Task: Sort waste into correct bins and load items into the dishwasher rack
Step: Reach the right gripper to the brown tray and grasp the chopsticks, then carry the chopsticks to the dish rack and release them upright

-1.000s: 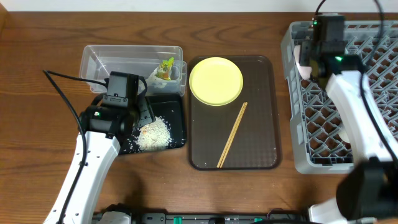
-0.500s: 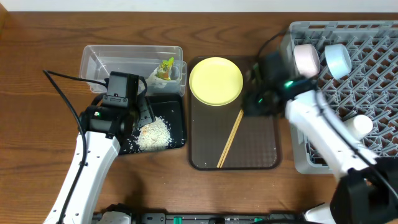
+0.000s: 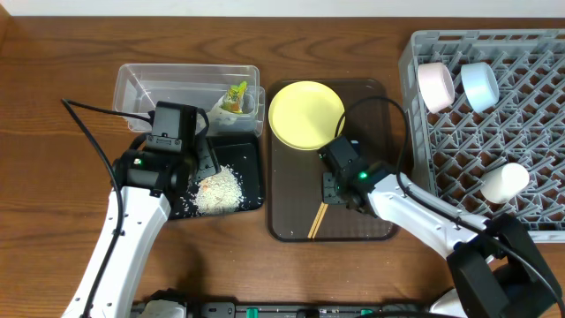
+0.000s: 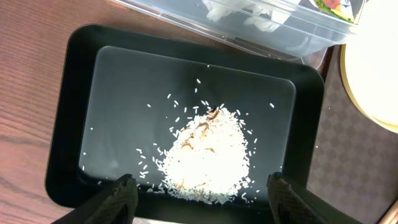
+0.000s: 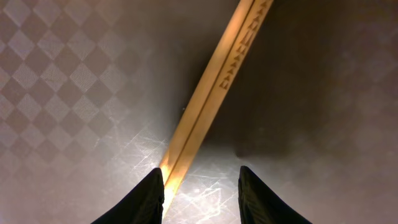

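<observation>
My left claw (image 4: 202, 199) hangs wide over the rice heap (image 4: 208, 152), inside the black tray's (image 4: 74, 124) rim, with the clear tub (image 3: 141, 84) tight along its far edge. Over the brown tray (image 3: 375, 124), my right claw (image 5: 202, 193) stands part-open. The chopsticks (image 5: 214, 93) lie just inside one finger, with bare floor beside them. The rack (image 3: 530, 132) sits clear to the right.

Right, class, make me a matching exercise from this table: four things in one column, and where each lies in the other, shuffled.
Things:
1. rice
2. wrapper
3. chopsticks
4. blue bowl

Places:
A. in the rack
B. on the black tray
C. on the brown tray
D. in the clear tub

Pairs: 1-B, 2-D, 3-C, 4-A
</observation>
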`<state>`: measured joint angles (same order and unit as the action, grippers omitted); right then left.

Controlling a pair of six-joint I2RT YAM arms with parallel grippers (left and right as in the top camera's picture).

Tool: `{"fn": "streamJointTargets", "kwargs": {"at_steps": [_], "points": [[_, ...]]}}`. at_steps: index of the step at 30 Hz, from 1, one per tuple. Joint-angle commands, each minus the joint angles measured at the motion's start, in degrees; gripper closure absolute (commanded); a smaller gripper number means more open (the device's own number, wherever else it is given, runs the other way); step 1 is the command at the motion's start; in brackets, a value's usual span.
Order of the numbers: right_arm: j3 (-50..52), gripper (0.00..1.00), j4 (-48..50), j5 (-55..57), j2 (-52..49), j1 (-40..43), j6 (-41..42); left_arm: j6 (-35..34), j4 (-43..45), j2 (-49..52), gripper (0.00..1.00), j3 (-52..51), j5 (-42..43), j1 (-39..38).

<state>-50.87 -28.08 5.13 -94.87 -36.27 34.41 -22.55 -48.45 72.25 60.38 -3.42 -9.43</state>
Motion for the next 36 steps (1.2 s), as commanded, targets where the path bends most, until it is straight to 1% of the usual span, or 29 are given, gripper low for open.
{"fn": "streamJointTargets", "kwargs": {"at_steps": [1, 11, 20, 21, 23, 24, 25, 30, 33, 36], "points": [[0.5, 0.63, 0.6, 2.1, -0.4, -1.3, 2.2, -0.5, -0.2, 0.3, 0.30, -0.3, -1.1, 0.3], [0.6, 0.64, 0.5, 2.2, -2.4, -1.3, 3.5, -0.5, -0.2, 0.3, 0.30, -0.3, -1.1, 0.3], [0.6, 0.62, 1.1, 2.2, -4.3, -1.3, 4.3, -0.5, -0.2, 0.3, 0.30, -0.3, -1.1, 0.3], [0.6, 0.71, 1.0, 2.2, -4.3, -1.3, 4.4, -0.5, -0.2, 0.3, 0.30, -0.3, -1.1, 0.3], [0.6, 0.91, 0.9, 2.1, -4.3, -1.2, 4.4, -0.5, -0.2, 0.3, 0.30, -0.3, -1.1, 0.3], [0.6, 0.96, 0.8, 2.1, -4.2, -1.0, 4.4, -0.5, -0.3, 0.3, 0.30, -0.3, -1.1, 0.3], [0.6, 0.99, 0.6, 2.1, -4.1, -0.8, 4.4, -0.5, -0.3, 0.3, 0.30, -0.3, -1.1, 0.3], [0.3, 0.99, -1.6, 3.0, -2.1, 1.9, 2.4, -0.5, -0.4, 0.3, 0.30, -0.3, -1.1, 0.3], [-1.0, 0.99, -4.0, 4.1, 0.8, 5.0, -1.8, -0.5, -0.4, 0.3, 0.30, -0.3, -1.1, 0.3], [-4.3, 0.99, -8.0, 4.1, 4.8, 9.7, -8.0, -0.5, -0.4, 0.3, 0.30, -0.3, -1.1, 0.3]]}}
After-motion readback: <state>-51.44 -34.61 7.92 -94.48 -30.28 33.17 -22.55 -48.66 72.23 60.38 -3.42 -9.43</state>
